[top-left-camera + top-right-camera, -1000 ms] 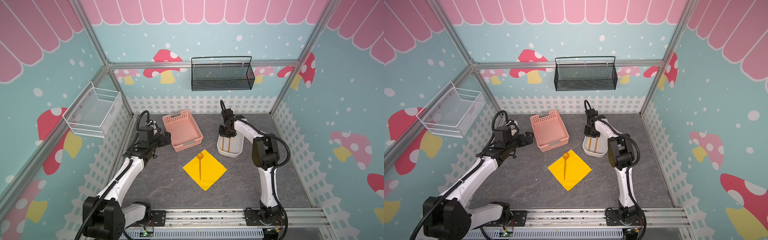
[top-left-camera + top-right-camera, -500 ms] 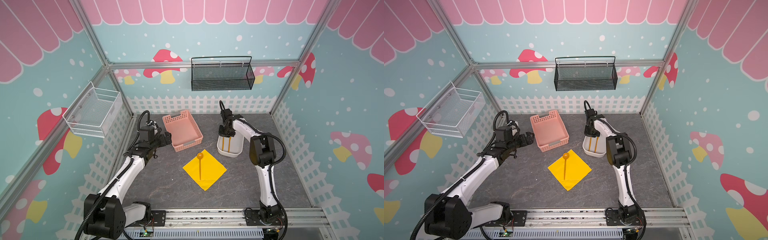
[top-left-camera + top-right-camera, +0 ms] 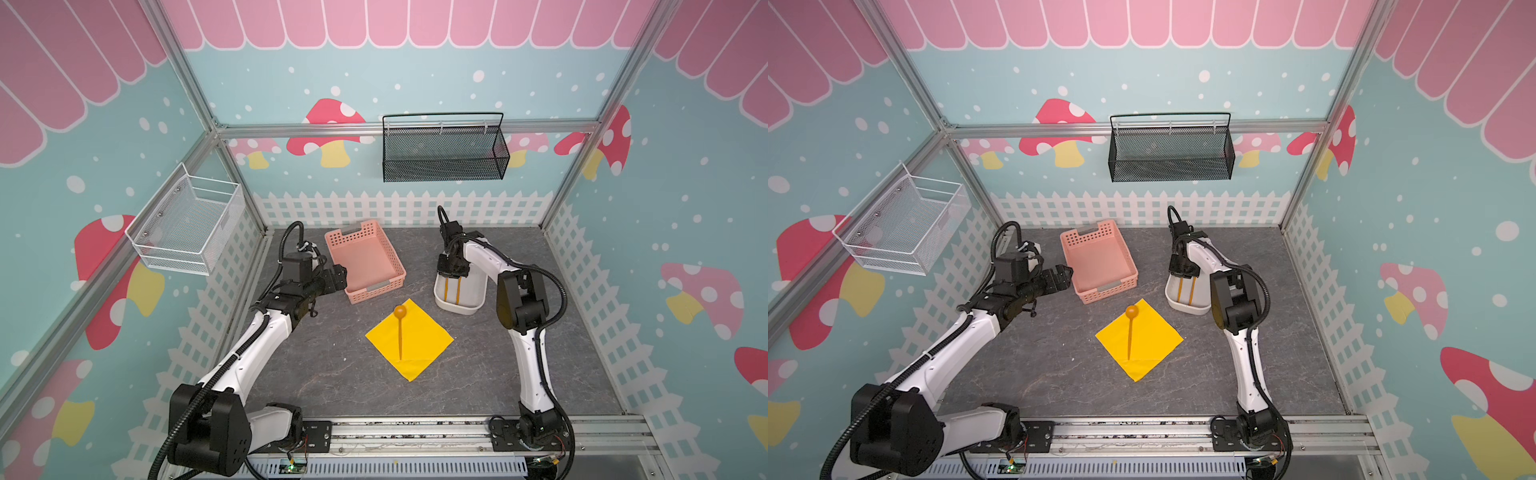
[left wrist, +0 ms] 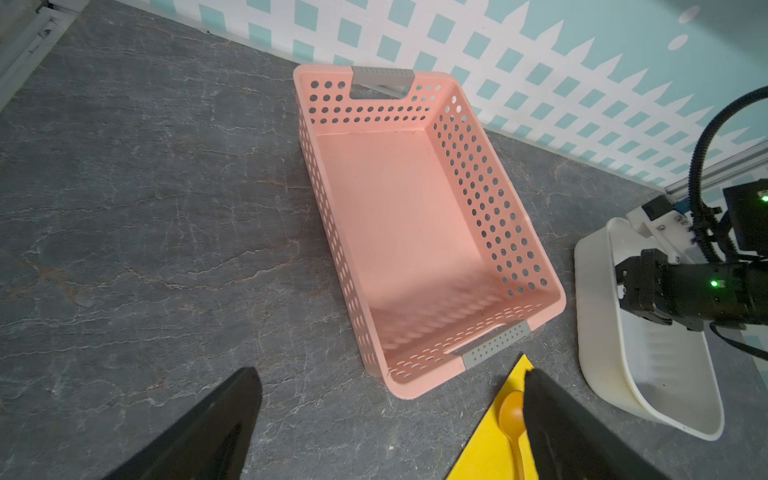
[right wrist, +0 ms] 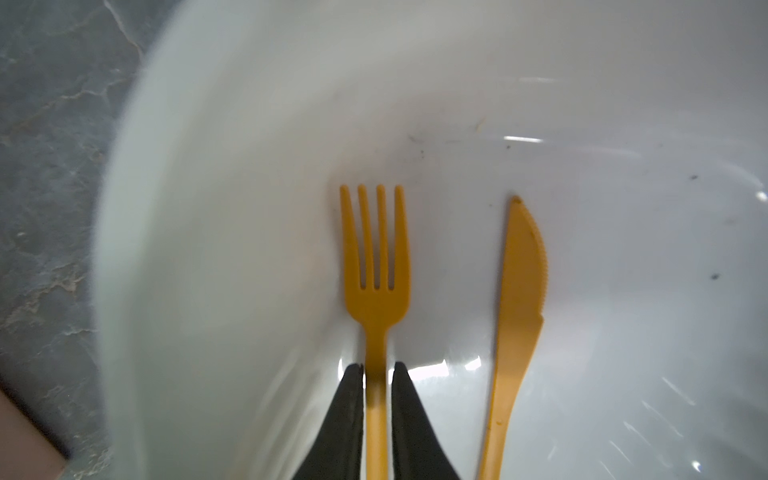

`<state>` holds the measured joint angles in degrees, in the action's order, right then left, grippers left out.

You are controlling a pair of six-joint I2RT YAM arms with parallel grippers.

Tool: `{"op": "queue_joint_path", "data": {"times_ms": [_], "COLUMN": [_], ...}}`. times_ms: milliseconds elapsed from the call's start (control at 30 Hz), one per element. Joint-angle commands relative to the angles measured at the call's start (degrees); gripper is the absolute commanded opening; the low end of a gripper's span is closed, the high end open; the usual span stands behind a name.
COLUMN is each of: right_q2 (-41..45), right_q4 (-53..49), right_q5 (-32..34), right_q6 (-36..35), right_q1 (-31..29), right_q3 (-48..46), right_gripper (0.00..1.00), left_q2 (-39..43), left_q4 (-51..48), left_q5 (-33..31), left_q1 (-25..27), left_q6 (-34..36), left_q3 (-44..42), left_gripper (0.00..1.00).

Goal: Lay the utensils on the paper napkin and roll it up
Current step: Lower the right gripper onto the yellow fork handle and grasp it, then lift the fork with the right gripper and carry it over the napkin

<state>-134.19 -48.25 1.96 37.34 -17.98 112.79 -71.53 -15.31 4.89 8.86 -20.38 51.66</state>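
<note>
Smooth orange plastic fork (image 5: 376,266), lying between the matt black fingers (image 5: 345,415) of the right gripper (image 5: 377,368), and matching knife (image 5: 519,291) just beside them, in a glossy white plastic tub (image 5: 249,166). Ahead of the left gripper (image 4: 388,374): perforated matt pink plastic basket (image 4: 415,228), thin yellow paper napkin (image 4: 486,451), grey veined stone-look bench (image 4: 166,208).

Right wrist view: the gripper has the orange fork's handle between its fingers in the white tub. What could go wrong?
The right gripper is closing on only the thin handle of the orange plastic fork; it may swivel or slip on lifting. Its tines point at the white plastic tub's wall and could catch. Setting it down could nudge the orange round-bowled spoon or wrinkle the yellow paper napkin.
</note>
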Motion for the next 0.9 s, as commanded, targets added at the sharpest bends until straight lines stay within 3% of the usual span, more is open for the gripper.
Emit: {"op": "queue_joint_path", "data": {"times_ms": [0, 867], "right_q2": [-1.6, -1.3], "right_q4": [-0.5, -0.7], "right_q5": [-0.3, 1.3], "right_q6": [0.9, 1.4], "right_q1": [0.3, 0.4], "right_q3": [1.3, 0.1], "right_gripper": [0.16, 0.09], "left_q2": [-0.5, -1.3], "left_q4": [-1.1, -1.1], "left_q5": [-1.2, -1.9], "left_q1": [0.5, 3.1], "left_q6": [0.4, 0.8], "left_q3": [1.9, 2.0], "left_gripper": [1.0, 1.0]}}
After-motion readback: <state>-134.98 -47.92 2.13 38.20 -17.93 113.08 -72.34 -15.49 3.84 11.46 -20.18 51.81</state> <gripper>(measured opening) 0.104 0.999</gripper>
